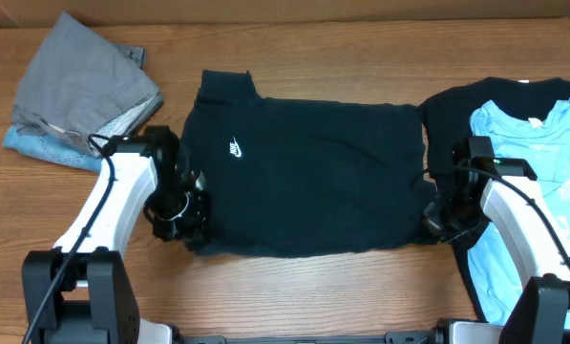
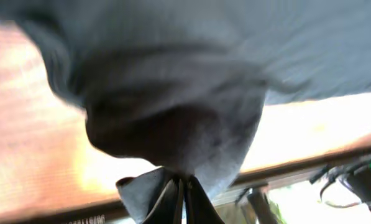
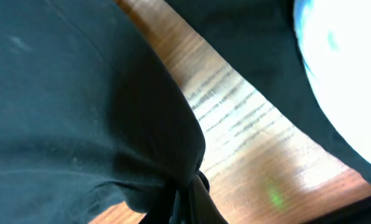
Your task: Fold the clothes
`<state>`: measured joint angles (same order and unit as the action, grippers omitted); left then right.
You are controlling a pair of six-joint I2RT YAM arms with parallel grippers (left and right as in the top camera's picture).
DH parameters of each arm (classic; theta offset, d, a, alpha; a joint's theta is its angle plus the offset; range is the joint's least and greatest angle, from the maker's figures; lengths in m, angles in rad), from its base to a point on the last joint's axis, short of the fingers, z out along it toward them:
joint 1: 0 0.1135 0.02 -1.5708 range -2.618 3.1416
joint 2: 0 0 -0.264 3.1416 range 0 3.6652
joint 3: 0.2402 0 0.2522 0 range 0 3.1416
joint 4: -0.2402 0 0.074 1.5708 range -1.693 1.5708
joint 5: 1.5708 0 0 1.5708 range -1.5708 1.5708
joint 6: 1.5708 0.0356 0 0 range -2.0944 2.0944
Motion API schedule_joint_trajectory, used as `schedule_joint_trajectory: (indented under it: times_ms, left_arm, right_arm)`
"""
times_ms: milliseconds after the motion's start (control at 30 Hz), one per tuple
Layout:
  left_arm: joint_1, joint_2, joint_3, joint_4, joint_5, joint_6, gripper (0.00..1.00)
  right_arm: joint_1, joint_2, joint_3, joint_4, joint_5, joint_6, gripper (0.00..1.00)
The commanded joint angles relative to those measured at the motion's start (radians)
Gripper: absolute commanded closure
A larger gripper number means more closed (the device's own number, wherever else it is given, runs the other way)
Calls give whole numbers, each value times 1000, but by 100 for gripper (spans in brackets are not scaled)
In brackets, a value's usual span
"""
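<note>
A black T-shirt (image 1: 313, 172) with a small white logo lies spread across the middle of the wooden table. My left gripper (image 1: 181, 212) is shut on the shirt's near left corner; in the left wrist view the fabric (image 2: 173, 124) bunches and hangs from the closed fingers (image 2: 184, 198). My right gripper (image 1: 439, 218) is shut on the shirt's near right corner; in the right wrist view the dark cloth (image 3: 79, 112) gathers into the closed fingers (image 3: 188, 199).
A folded grey garment (image 1: 84, 81) lies on a light blue one at the far left. At the right, a light blue shirt (image 1: 542, 153) lies on another black garment (image 1: 456, 105). The table's front edge (image 1: 313, 330) is near.
</note>
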<state>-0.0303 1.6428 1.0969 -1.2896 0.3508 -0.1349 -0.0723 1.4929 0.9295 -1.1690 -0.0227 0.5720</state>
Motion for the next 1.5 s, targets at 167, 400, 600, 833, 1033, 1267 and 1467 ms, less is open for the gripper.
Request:
schedule_joint_trajectory:
  times_ms: [167,400,600,833,1033,1267,1467]
  left_arm:
    - [6,-7,13,261,-67,-31,92]
    - [4,-7,13,231,21,15,55]
    - [-26,-7,2,85,48,200,59]
    - [-137,-7,-115,239,31,174,48]
    - [-209,-6,-199,373,-69,103,47]
    - [-213,-6,-206,439,-72,82,76]
    - [-211,-7,-196,411,45,61,96]
  right_arm:
    - [-8,-13,14,15,-2,-3,96]
    - [-8,-13,14,31,-16,-3,89]
    - [-8,-13,14,41,-16,-3,84]
    - [-8,-13,14,43,-16,-2,82]
    - [-8,-13,14,49,-16,-3,81]
    - [-8,-13,14,49,-16,-3,81]
    - [-8,-13,7,43,-16,-3,81]
